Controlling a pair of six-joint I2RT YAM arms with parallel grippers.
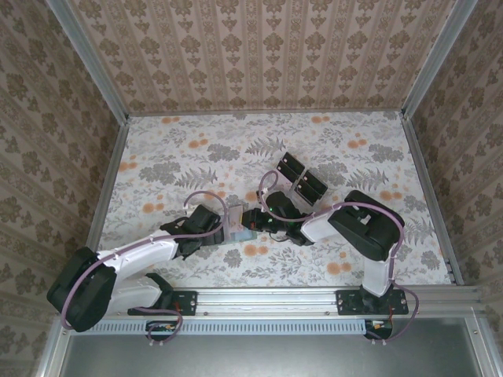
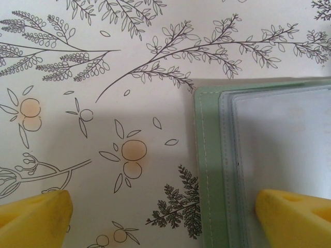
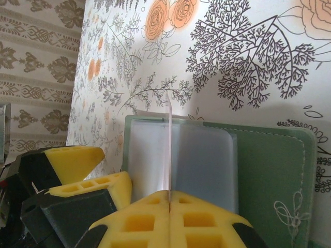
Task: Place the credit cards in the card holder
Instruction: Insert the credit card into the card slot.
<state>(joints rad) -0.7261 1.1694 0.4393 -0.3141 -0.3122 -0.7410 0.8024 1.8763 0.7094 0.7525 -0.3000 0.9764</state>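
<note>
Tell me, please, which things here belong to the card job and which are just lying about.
Part of the job:
- credit card, edge-on in the shut right end effector
- green card holder, lying open
- left end effector, open at the holder's edge

Just lying about:
- clear stand with black blocks, further back on the table

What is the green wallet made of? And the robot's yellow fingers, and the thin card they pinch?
The card holder looks like soft, matte faux leather, with stitching along its edge. Its inner pockets seem to be cloudy clear plastic. The yellow fingers of the right gripper look like matte moulded plastic or rubber, with square hollows. The credit card, seen edge-on, looks like thin, stiff plastic.
</note>
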